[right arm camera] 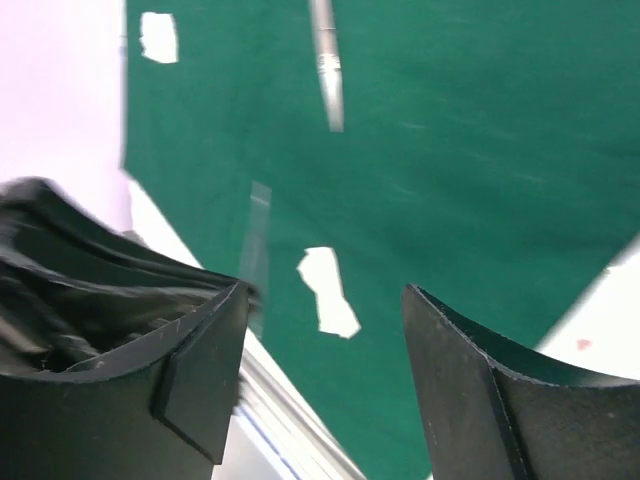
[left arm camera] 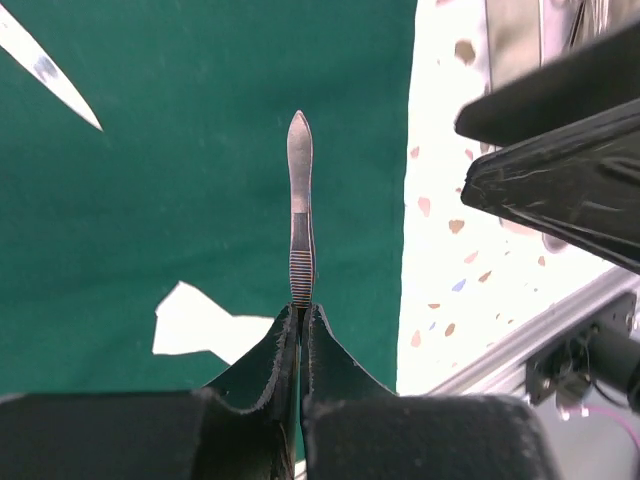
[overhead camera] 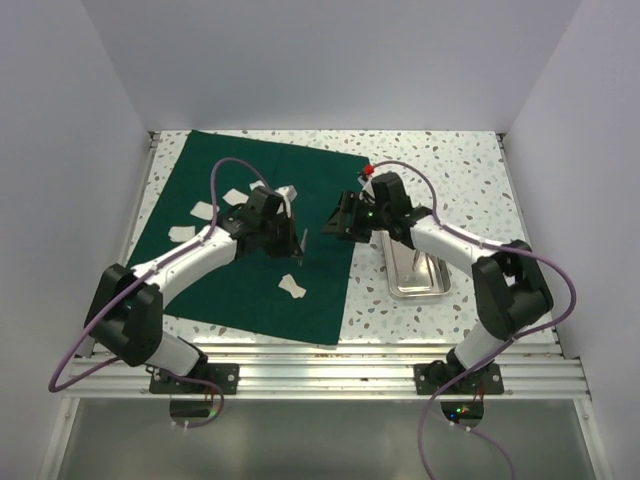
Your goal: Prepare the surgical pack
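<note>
The dark green drape point(overhead camera: 250, 200) lies spread flat on the left of the table. Several white gauze squares point(overhead camera: 293, 288) lie loose on it. The small steel tray point(overhead camera: 415, 272) stands on the bare table to the right of the drape. My left gripper point(overhead camera: 296, 245) is shut on a slim metal instrument point(left arm camera: 300, 200) with a ribbed grip, held above the drape near its right edge. My right gripper point(overhead camera: 332, 224) is open and empty, facing the left one over that edge. In the right wrist view the right gripper point(right arm camera: 325, 330) hangs above a gauze piece point(right arm camera: 330, 290).
Another metal instrument point(right arm camera: 327, 70) lies on the drape; a pointed metal tip point(left arm camera: 50, 75) shows at the left wrist view's top left. A gauze piece point(left arm camera: 200, 325) lies under the left gripper. White walls enclose the table. A metal rail point(overhead camera: 330, 365) runs along the near edge.
</note>
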### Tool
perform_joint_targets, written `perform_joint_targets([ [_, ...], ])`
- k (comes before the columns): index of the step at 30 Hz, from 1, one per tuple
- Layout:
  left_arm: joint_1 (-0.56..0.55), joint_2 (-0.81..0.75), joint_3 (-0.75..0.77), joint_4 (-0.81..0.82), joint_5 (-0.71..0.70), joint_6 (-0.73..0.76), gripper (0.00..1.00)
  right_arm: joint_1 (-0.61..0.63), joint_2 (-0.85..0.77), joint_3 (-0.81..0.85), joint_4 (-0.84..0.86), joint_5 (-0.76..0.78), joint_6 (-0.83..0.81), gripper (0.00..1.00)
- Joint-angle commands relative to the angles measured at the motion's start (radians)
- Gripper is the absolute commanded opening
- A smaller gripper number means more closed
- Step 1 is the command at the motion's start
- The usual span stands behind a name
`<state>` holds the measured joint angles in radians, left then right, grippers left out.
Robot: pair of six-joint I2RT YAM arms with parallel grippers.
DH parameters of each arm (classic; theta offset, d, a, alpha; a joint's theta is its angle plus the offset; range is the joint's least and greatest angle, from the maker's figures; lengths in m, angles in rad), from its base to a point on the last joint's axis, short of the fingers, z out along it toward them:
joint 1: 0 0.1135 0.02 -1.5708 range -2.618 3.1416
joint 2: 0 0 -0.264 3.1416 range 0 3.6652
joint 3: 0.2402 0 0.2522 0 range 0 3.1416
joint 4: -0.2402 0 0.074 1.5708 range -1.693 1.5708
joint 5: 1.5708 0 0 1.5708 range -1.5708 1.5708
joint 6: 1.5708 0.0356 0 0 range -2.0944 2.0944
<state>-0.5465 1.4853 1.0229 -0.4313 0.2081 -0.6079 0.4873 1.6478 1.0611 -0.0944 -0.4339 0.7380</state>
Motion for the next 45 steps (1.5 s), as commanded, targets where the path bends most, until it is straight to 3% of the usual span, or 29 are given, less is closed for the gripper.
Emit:
perform_joint_targets([
  [1,-0.019,-0.054,-0.029,0.077,0.065,0.016,0.0,0.045,-0.028,-0.006,0.157,-0.023,0.093,0.66],
  [12,-0.082,-0.122,-0.043,0.095,0.071,-0.038,0.0,0.146,0.058,0.028,0.124,0.021,0.12,0.52],
  [15,-0.092,-0.131,-0.047,0.094,0.071,-0.041,0.0,0.146,0.05,0.022,0.101,0.026,0.106,0.33],
  [16,-0.092,-0.134,-0.049,0.097,0.07,-0.043,0.0,0.146,0.047,0.023,0.098,0.043,0.097,0.12],
  [17,-0.092,-0.135,-0.052,0.1,0.068,-0.043,0.05,0.148,0.044,0.034,0.056,0.056,0.066,0.04],
  [18,-0.093,-0.138,-0.053,0.097,0.059,-0.044,0.19,0.148,0.031,0.046,-0.035,0.081,0.043,0.0],
  [20,-0.092,-0.148,-0.06,0.089,0.021,-0.046,0.44,0.146,0.02,0.112,-0.163,0.226,-0.062,0.0],
  [21,-0.092,-0.157,-0.061,0.083,0.004,-0.043,0.56,0.145,0.014,0.146,-0.32,0.309,-0.107,0.0],
  [22,-0.092,-0.158,-0.061,0.062,-0.016,-0.039,0.6,0.146,0.009,0.175,-0.39,0.387,-0.152,0.0],
  [23,-0.092,-0.16,-0.058,0.049,-0.065,-0.039,0.62,0.145,0.003,0.219,-0.45,0.569,-0.225,0.0],
  [25,-0.076,-0.154,-0.046,0.017,-0.122,-0.039,0.62,0.145,-0.023,0.252,-0.572,0.741,-0.32,0.0],
  [26,-0.069,-0.148,-0.04,0.009,-0.131,-0.038,0.6,0.146,-0.023,0.264,-0.611,0.929,-0.348,0.0],
  [30,-0.024,-0.108,0.002,-0.006,-0.15,-0.02,0.58,0.12,0.016,0.286,-0.757,1.197,-0.456,0.0],
  [39,0.112,0.041,0.167,-0.096,-0.259,0.017,0.66,0.034,0.153,0.266,-0.7,1.13,-0.52,0.08],
  [45,0.115,0.291,0.354,-0.213,-0.386,-0.012,0.66,0.031,0.245,0.292,-0.686,1.092,-0.523,0.31],
])
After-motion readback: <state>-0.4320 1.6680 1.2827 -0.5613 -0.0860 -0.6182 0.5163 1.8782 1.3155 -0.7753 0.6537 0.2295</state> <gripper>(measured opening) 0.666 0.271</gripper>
